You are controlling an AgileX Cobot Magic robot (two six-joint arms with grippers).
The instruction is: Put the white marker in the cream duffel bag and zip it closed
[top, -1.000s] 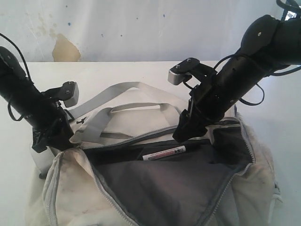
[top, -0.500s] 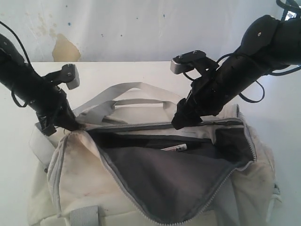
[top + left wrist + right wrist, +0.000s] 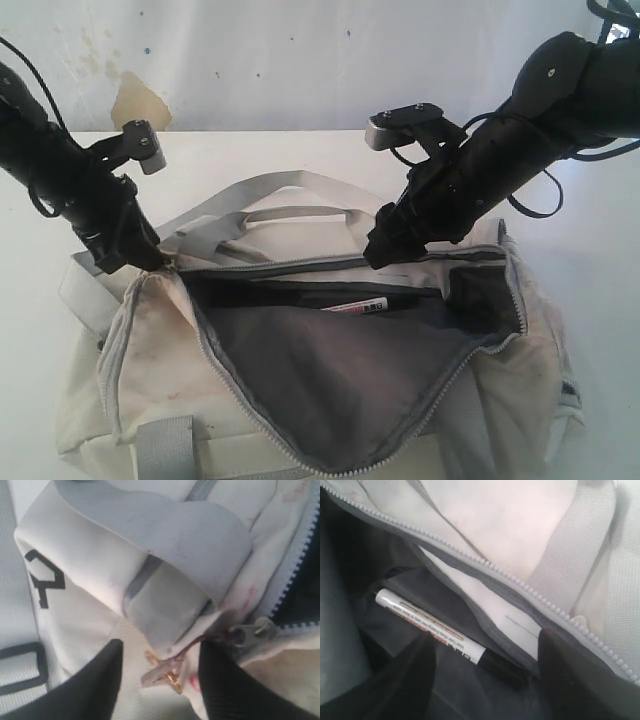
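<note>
The white marker (image 3: 355,305) is seen inside the cream duffel bag (image 3: 160,340), laid flat on the dark grey lining just below the far zipper edge of the open main compartment, with its black cap turned to the right. A red band and lines of small dark print are carried on its barrel (image 3: 430,627), but the lettering is too small to be read. The bag is set on the white surface (image 3: 300,150), its mouth gaping wide.

At the bag's left end the left claw (image 3: 148,262) is lowered onto the fabric. In the left wrist view the claw (image 3: 157,655) is shown released, its fingers parted on either side of a small brass clasp (image 3: 167,672) without pinching it; the grey zipper slider (image 3: 250,632) lies just beside. A black angular mark (image 3: 45,577) is printed on the cream cloth there; no word can be made out.

The grey handles (image 3: 290,215) are draped over the far side. To the right, the right claw (image 3: 385,255) is held at the far zipper edge, released and empty, with its fingers spread above the marker.
</note>
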